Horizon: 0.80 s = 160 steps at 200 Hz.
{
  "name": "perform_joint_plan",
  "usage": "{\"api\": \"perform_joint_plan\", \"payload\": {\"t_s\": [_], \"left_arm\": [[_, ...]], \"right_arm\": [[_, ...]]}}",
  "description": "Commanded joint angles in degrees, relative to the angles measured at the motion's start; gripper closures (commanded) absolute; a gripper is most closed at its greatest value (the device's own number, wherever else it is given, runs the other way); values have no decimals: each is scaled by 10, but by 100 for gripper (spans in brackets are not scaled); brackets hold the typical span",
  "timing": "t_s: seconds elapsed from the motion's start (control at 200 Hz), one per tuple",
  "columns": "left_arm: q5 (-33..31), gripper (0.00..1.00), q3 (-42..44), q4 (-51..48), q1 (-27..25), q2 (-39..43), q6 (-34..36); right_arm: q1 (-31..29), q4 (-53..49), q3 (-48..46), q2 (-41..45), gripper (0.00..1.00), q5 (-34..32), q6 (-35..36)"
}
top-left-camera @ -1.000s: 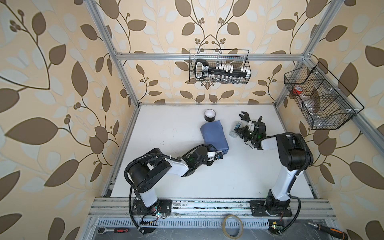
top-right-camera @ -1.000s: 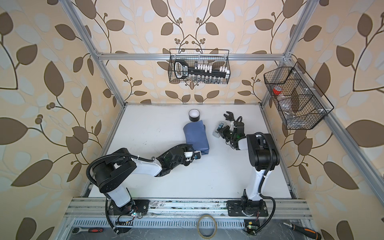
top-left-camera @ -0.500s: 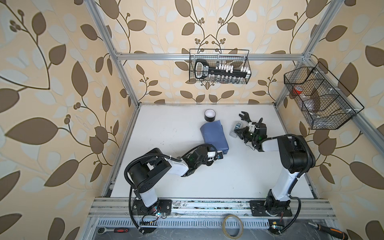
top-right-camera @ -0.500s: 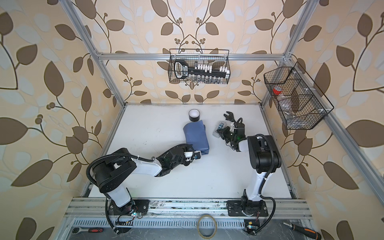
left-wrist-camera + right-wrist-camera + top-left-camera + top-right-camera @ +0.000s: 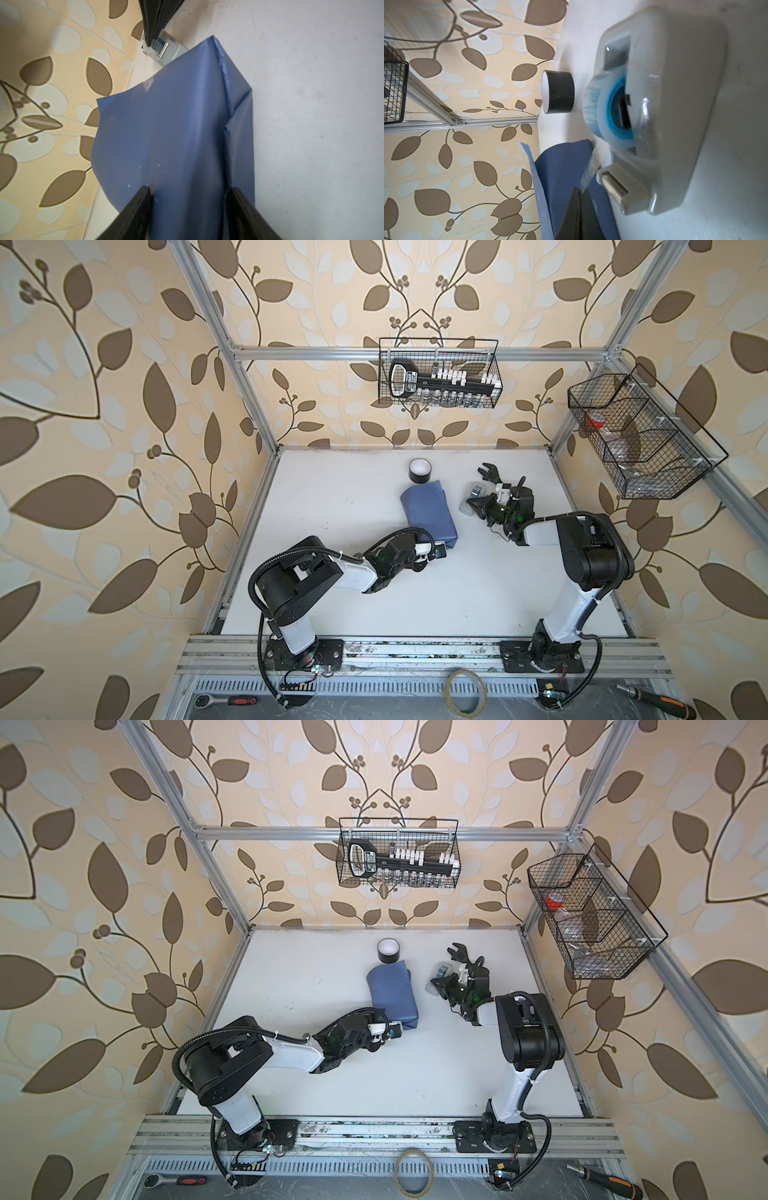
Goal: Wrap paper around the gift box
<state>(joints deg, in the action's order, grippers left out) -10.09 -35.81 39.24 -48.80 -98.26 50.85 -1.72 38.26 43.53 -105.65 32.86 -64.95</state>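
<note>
Walls: beige wallpaper (image 5: 124,414) printed with brown and pale leaf sprigs, on three sides.
Frame: aluminium profile frame (image 5: 316,353), with corner posts and a crossbar along the back.
Table: white tabletop (image 5: 457,597), lightly scuffed.
Baskets: black back wire basket (image 5: 436,339) hangs on the rear wall; black side wire basket (image 5: 681,410) hangs on the right wall.
Front edge: slotted aluminium rail (image 5: 415,649).
Light: soft and even, with faint shadows.

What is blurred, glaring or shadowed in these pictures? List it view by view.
Right wrist view: the tape dispenser sits so close it is soft, while the black tape roll behind is crisp. Left wrist view: the paper is mostly sharp with a dull sheen, the left gripper a dark blur. Both top views: even light, sharp, only faint shadows on the table.
</note>
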Motion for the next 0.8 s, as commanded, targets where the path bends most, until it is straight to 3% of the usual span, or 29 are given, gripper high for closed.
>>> {"api": "perform_joint_plan", "payload": {"t_s": [0.0,0.47,0.795], "left_arm": [[-23,40,9,-101,5,-19,20],[-22,40,7,-102,5,-21,19],[-22,40,6,-105,5,-19,18]], "right_arm": [[-11,12,-11,23,100,32,-9],[-32,16,-49,30,100,16,3],[-38,8,-58,-17,100,-12,33]]}}
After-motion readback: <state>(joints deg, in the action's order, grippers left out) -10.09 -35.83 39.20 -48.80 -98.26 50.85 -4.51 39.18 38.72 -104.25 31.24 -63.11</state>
